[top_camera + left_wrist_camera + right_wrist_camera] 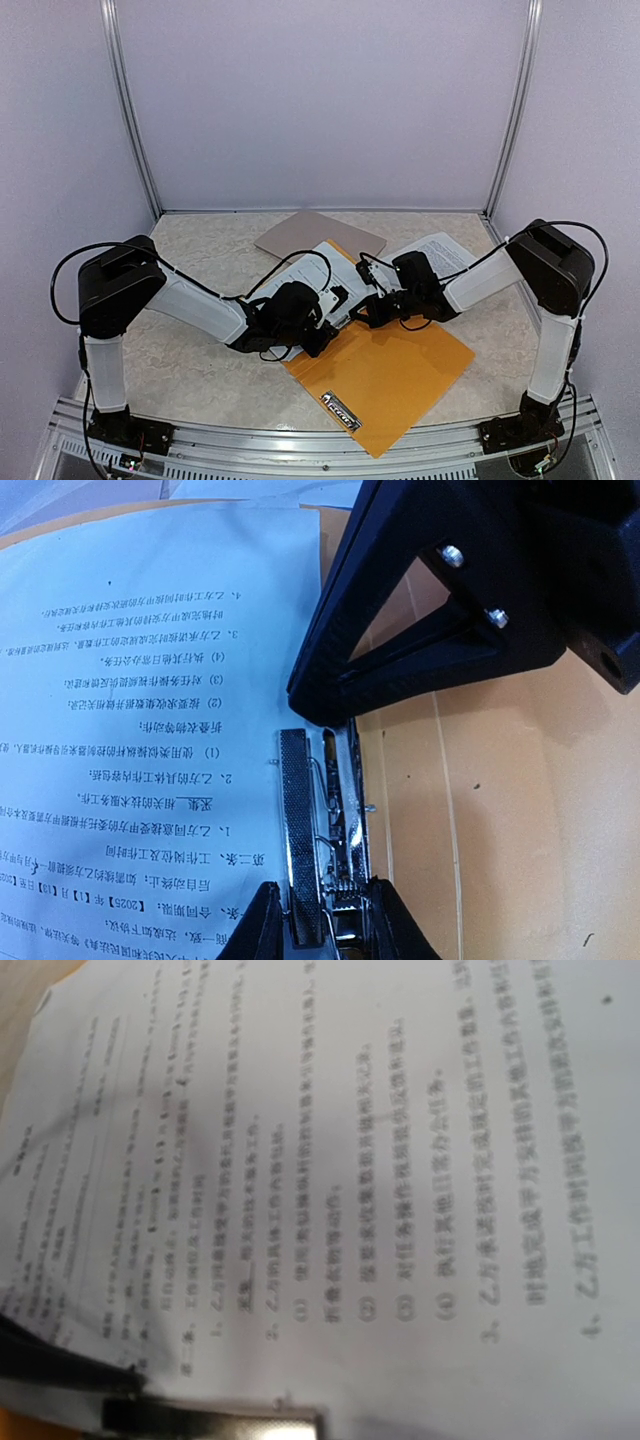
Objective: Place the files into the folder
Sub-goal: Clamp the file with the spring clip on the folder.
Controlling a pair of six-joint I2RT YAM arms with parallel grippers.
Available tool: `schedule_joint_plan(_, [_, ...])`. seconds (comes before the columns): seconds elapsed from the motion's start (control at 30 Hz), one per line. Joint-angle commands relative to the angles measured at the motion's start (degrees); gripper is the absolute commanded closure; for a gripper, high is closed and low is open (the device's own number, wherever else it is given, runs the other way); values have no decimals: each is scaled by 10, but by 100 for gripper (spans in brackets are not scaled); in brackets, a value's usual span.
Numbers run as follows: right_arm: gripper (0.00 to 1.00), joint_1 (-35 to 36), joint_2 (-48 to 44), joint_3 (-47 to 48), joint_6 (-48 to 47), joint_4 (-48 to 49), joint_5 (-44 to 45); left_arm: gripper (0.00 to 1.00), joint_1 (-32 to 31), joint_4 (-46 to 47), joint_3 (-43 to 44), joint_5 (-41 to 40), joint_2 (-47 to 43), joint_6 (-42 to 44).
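Observation:
The orange folder [400, 375] lies open on the table. A printed white sheet of the files [150, 730] lies on its left half, beside the folder's metal spring clip [300, 810]. My left gripper [330, 925] is shut on that clip, one fingertip on each side; in the top view it [328, 322] is at the folder's middle fold. My right gripper [362, 308] faces it, its black tip [312, 702] down on the sheet's edge at the clip's far end. Its wrist view is filled by blurred text [380, 1190]; its jaws are hidden.
A grey-brown clipboard [320, 235] lies at the back. Another printed sheet [445, 248] lies at the back right, under the right arm. A small silvery metal bar [340, 410] sits on the folder's near corner. Frame posts stand at the back corners.

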Motion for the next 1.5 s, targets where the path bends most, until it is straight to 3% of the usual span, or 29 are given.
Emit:
schedule_joint_plan(0.0, [100, -5, 65, -46, -21, -182, 90, 76, -10, -49, -20, 35, 10, 4])
schedule_joint_plan(0.3, [100, -5, 68, -59, -19, -179, 96, 76, -9, -49, -19, 40, 14, 4])
schedule_joint_plan(0.93, [100, 7, -33, -39, -15, -200, 39, 76, -6, -58, -14, 34, 13, 2])
schedule_joint_plan(1.0, [92, 8, -43, -22, -15, -205, 39, 75, -7, -60, -12, 35, 13, 3])
schedule_joint_plan(1.13, [60, 8, -93, 24, -20, -241, 67, 75, -6, -64, -9, 30, 9, 1])
schedule_joint_plan(1.2, [50, 8, -119, 54, -28, -280, 89, 75, -4, -69, -6, 22, 8, -7])
schedule_joint_plan(1.3, [42, 8, -156, 71, -34, -320, 117, 76, 2, -103, 9, 8, 10, -30])
schedule_joint_plan(1.47, [40, 8, -198, 59, -28, -345, 141, 76, 3, -128, -7, -22, -8, -73])
